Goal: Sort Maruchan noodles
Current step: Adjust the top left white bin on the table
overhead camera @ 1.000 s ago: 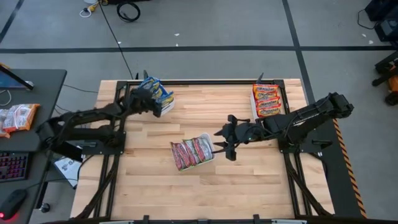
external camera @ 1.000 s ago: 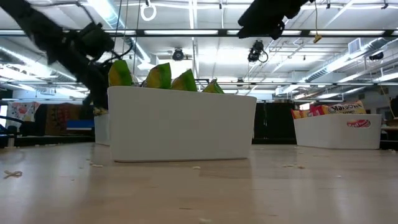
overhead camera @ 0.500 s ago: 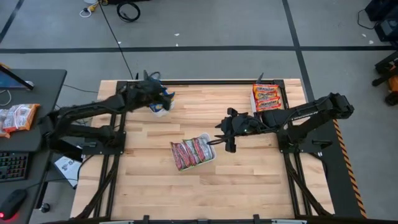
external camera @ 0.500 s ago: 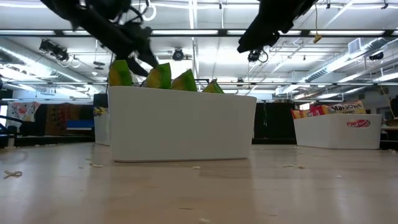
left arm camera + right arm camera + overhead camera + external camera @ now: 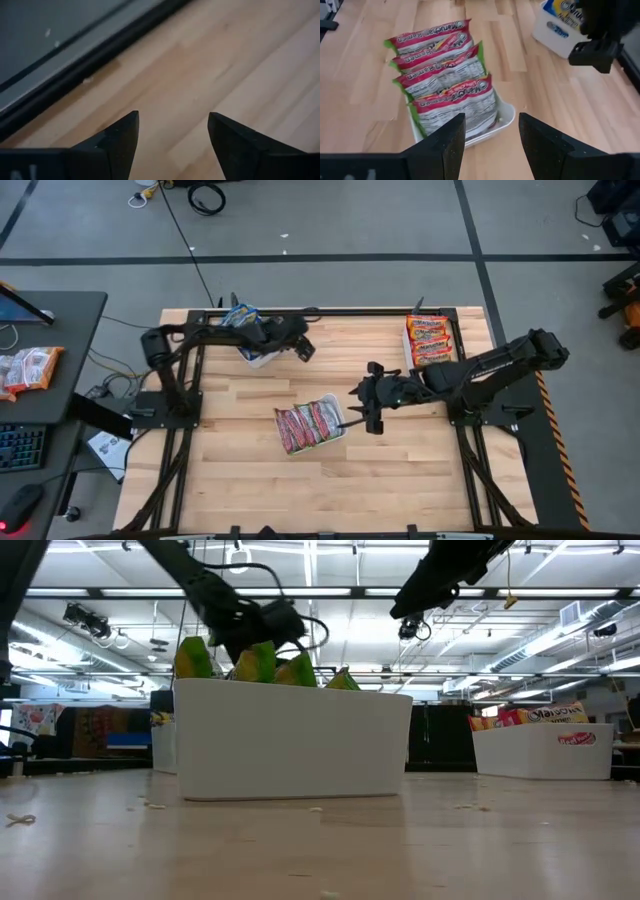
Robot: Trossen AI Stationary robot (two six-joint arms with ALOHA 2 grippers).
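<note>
Maruchan noodles (image 5: 447, 82): four red-green packets in one tray (image 5: 506, 116); both tools apart, empty.

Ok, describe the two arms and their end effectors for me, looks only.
Both arms are dark, nearly black, built of jointed segments on dark frames bolted to the wooden table. The left end effector has two matte black fingers tapering to blunt points. The right end effector looks the same. A dark cable loops by the left arm in the low view.
</note>
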